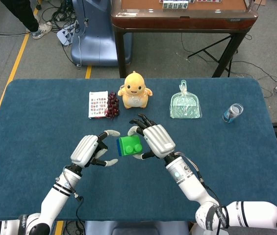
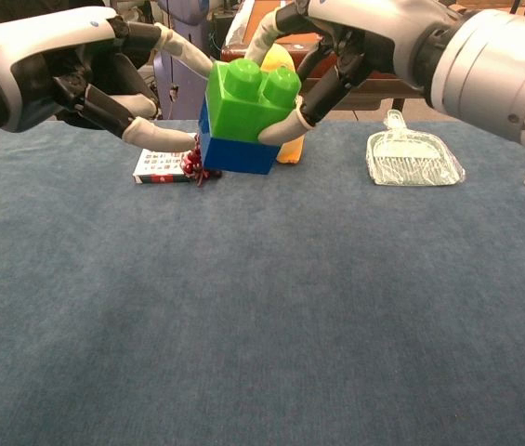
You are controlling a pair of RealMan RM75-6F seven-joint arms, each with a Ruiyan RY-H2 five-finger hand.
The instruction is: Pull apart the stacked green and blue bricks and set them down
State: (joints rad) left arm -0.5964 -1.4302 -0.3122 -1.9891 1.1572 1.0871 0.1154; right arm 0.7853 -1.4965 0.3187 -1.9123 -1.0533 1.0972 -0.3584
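A green brick sits stacked on a blue brick, and the pair hangs in the air above the blue table. My right hand grips the stack from its right side, with the thumb under the green brick's front and fingers over the back. In the head view the green brick lies between both hands, and my right hand covers its right end. My left hand is open at the stack's left end. Its fingers are spread and reach right up to the blue brick's left edge.
At the back of the table stand a yellow duck toy, a bunch of dark grapes and a card box. A clear dustpan lies at the back right, with a clear plastic bottle to its right.
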